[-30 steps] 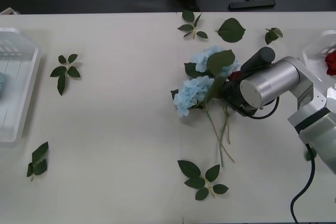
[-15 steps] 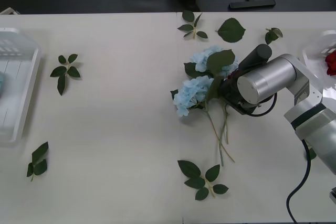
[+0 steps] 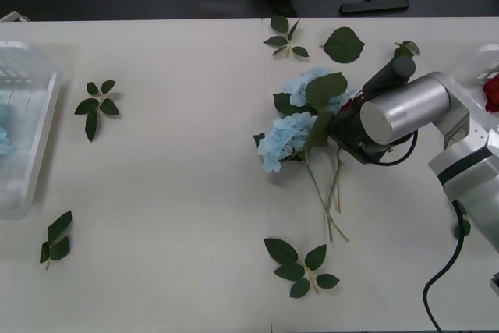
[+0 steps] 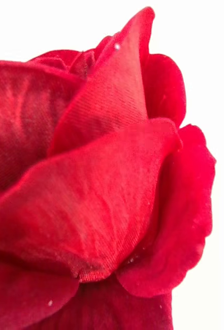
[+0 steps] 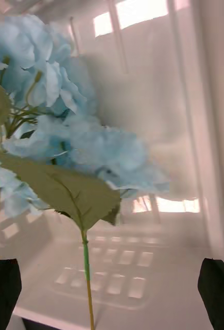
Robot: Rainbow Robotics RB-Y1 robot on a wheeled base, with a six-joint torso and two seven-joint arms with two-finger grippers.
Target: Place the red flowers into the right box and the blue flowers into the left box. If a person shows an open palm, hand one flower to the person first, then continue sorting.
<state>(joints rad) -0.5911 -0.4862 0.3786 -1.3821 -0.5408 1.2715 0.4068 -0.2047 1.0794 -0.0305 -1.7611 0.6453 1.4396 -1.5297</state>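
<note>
We see a blue hydrangea (image 5: 65, 129) already in the left box (image 3: 35, 161), left tool (image 5: 112, 294) spread above. Two blue flowers (image 3: 300, 118) remain on the tabletop (image 3: 179, 193); the right tool's grip we cannot tell, a rose (image 4: 91, 180) close before it.

— Was any lettering, label, brand or number legible anywhere?
— No. Nothing readable stood on any surface in the three views; no marks, signs or digits were visible.
</note>
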